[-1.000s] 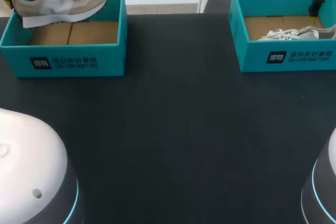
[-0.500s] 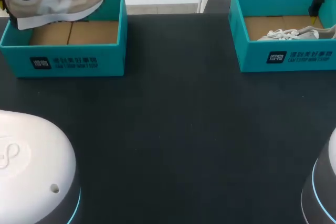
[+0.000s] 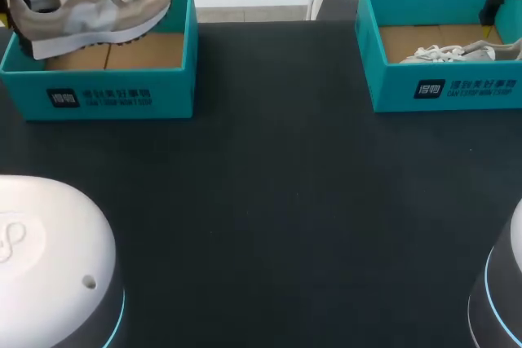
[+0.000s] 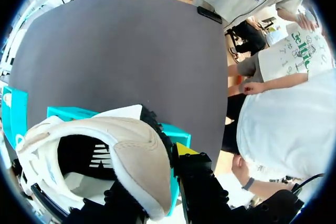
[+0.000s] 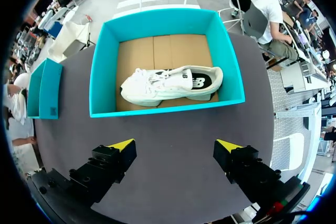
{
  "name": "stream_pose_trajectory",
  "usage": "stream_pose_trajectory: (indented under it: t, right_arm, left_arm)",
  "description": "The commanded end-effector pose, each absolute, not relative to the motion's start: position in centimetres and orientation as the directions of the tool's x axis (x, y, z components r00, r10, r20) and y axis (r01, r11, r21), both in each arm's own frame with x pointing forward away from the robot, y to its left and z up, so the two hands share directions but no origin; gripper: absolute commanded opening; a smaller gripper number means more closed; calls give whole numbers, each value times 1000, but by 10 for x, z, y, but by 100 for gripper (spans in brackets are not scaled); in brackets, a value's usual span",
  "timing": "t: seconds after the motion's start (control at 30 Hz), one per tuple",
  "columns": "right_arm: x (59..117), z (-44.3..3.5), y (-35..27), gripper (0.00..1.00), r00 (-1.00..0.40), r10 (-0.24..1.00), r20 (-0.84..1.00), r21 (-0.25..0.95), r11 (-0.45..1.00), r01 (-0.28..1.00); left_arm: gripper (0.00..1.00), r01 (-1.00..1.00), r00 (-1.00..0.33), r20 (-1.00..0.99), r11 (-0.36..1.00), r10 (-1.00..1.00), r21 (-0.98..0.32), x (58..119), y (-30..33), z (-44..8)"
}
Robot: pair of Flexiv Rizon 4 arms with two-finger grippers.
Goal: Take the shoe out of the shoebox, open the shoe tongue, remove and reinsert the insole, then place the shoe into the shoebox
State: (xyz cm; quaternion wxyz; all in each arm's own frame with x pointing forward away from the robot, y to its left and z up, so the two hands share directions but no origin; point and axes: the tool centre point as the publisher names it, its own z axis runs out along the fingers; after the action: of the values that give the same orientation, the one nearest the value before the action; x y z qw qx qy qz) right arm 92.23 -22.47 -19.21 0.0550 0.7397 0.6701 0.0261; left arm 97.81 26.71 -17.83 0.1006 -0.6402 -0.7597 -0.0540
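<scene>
Item: beige shoe (image 3: 90, 7), suede toe, white laces and sole, heel clamped in our left gripper (image 4: 157, 182), lifted above the left shoebox (image 3: 106, 97). Our right gripper (image 5: 176, 148) gapes wide, holding nothing, just short of the right shoebox (image 5: 168, 107) with its white shoe (image 5: 168, 85).

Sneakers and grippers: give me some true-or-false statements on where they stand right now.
1. The left gripper grips the beige suede sneaker by its heel. True.
2. The beige sneaker lies down inside its box. False: it is held up over the left teal cardboard shoebox.
3. The right gripper holds the white sneaker. False: it is open and empty.
4. The white sneaker lies inside the right teal cardboard shoebox. True.
</scene>
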Motion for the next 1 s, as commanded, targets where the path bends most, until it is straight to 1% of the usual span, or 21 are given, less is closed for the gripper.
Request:
stream_pose_trajectory:
  t: [0.03,0.13,0.23,0.33,0.37,0.4,0.6,0.67,0.7,0.77,0.93,1.0]
  right_arm:
    - [922,-192,-225,100,100,994,-34,117,-96,989]
    - [922,-192,-225,100,100,994,-34,117,-96,989]
    - [922,-192,-225,100,100,994,-34,117,-96,989]
    - [922,-192,-225,100,100,994,-34,117,-96,989]
    - [922,-192,-225,100,100,994,-34,117,-96,989]
    - [922,-192,-225,100,100,994,-34,117,-96,989]
    - [922,-192,-225,100,100,994,-34,117,-96,989]
    - [922,-192,-225,100,100,994,-34,117,-96,989]
    - [922,-192,-225,100,100,994,-34,117,-96,989]
    - [922,-192,-225,100,100,994,-34,117,-96,989]
    - [922,-192,-225,100,100,994,-34,117,-96,989]
    - [922,-192,-225,100,100,994,-34,117,-96,989]
  left_arm:
    - [0,987,-160,219,155,963,38,973,268,-178]
    - [0,987,-160,219,155,963,38,973,268,-178]
    - [0,984,-178,230,167,957,65,944,251,-172]
    - [0,989,-149,222,142,963,49,913,230,-165]
    - [0,992,-123,242,115,962,46,904,222,-163]
    - [0,990,-138,242,127,960,63,895,214,-162]
    - [0,993,-91,262,68,961,96,848,163,-157]
    - [0,995,-93,224,81,970,61,838,147,-157]
    - [0,997,-50,245,34,968,68,829,136,-158]
    - [0,998,-25,227,10,973,67,815,121,-159]
    - [0,999,9,199,-18,980,45,791,87,-161]
    - [0,999,-4,181,-4,984,44,784,75,-161]
